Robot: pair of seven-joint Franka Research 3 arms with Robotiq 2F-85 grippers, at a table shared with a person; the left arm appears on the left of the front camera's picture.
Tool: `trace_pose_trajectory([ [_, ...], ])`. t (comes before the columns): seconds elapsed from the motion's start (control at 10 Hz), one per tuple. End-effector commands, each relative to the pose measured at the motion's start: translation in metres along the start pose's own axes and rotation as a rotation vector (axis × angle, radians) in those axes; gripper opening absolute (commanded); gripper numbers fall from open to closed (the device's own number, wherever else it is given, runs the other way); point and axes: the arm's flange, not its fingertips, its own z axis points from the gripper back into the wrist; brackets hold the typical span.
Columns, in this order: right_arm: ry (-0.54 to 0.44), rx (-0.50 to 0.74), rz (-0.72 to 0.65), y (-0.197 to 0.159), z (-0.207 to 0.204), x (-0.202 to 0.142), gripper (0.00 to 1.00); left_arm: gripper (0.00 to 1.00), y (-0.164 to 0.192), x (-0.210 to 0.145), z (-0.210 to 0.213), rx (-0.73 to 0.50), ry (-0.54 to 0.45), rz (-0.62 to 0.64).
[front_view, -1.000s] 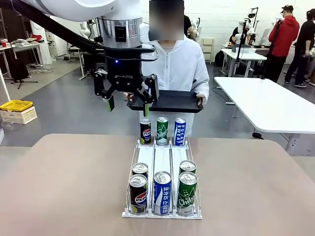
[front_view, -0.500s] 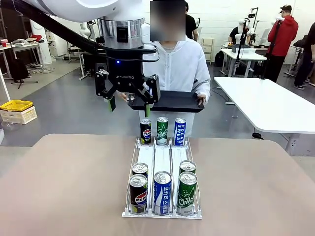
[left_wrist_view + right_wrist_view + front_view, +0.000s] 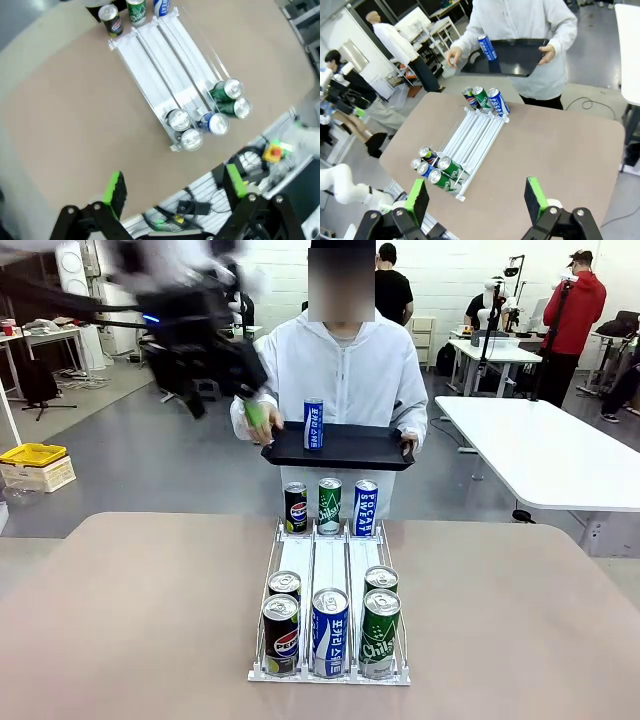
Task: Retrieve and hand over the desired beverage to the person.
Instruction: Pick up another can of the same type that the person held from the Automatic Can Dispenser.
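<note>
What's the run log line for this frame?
left gripper: open, empty | right gripper: open, empty | blue can: upright on tray held by person | stage: handover done

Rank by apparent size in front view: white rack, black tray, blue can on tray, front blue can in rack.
White rack
black tray
front blue can, enlarged by nearness
blue can on the tray
</note>
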Motion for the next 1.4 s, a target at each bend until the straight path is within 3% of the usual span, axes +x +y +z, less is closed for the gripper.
trace_pose_trajectory([
  [0.0, -0.017, 0.031, 0.009, 0.0, -0.002, 0.003, 1.0, 1.0, 0.085, -0.066, 0.023, -0.203, -0.038, -0.223],
  [0.2, -0.017, 0.031, 0.009, 0.0, -0.002, 0.003, 1.0, 1.0, 0.142, -0.098, 0.041, -0.266, -0.123, -0.234],
  [0.4, -0.017, 0.031, 0.009, 0.0, -0.002, 0.003, 1.0, 1.0, 0.155, -0.123, 0.056, -0.222, -0.139, -0.284],
  [0.8, -0.017, 0.031, 0.009, 0.0, -0.002, 0.003, 1.0, 1.0, 0.158, -0.157, 0.072, -0.206, -0.193, -0.32],
  [1.3, -0.017, 0.031, 0.009, 0.0, -0.002, 0.003, 1.0, 1.0, 0.161, -0.149, 0.08, -0.208, -0.183, -0.295],
])
